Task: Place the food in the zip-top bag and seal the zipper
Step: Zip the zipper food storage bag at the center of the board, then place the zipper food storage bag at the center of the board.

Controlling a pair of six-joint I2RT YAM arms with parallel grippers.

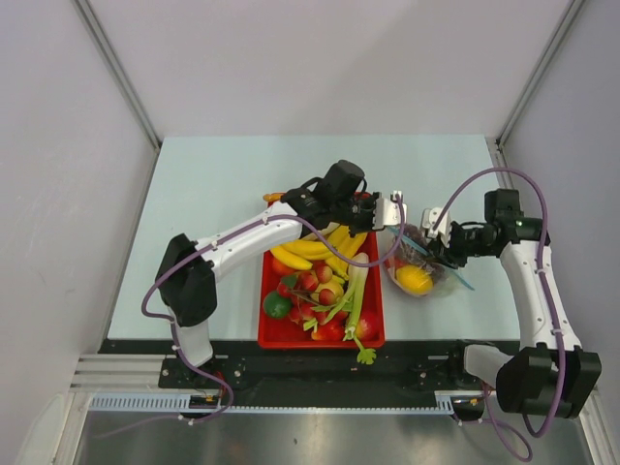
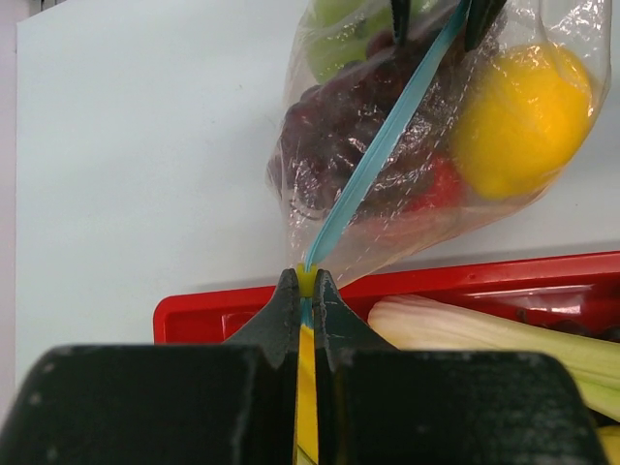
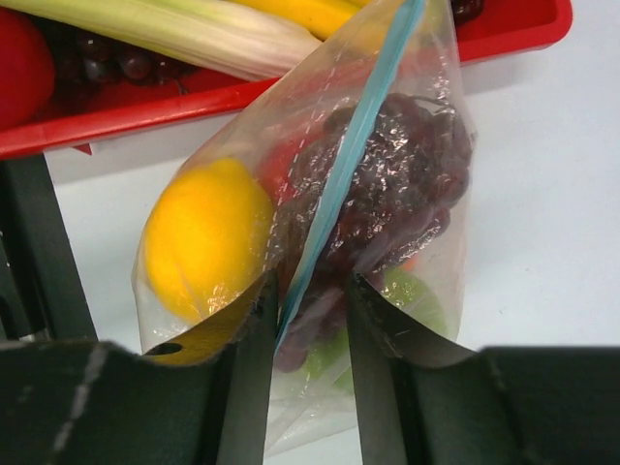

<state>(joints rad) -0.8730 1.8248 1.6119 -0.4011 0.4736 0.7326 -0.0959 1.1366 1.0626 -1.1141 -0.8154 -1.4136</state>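
- The zip-top bag (image 1: 418,263) is seen on the table (image 1: 223,189), just beside the right wall of the red tray (image 1: 372,339), between the two grippers.
- The left gripper (image 2: 305,283) is clenched on one end of the zipper (image 2: 387,136); the blue strip is pinched between the closed fingertips, right above the tray's rim.
- From that pinch the strip is stretched away in a straight line across the bag's upper face to the right gripper (image 3: 310,291).
- The right gripper's jaws are held apart, one finger (image 3: 254,325) on each side of the strip. The strip is close against the left-hand finger in the wrist view, and a gap is left to the other, so nothing is grasped there.
- Inside the bag a yellow lemon (image 3: 203,242), a purple grape bunch (image 3: 407,174), a green pear (image 2: 334,44) and a piece of red fruit (image 2: 438,184) can be made out.
- The bananas (image 1: 325,247), a pale celery stalk (image 1: 358,289) and more red fruit are left in the tray.
- Bare table is seen beyond the bag on its far side and to its right, up to the right arm. On the bag's left the room is closed off by the tray wall.
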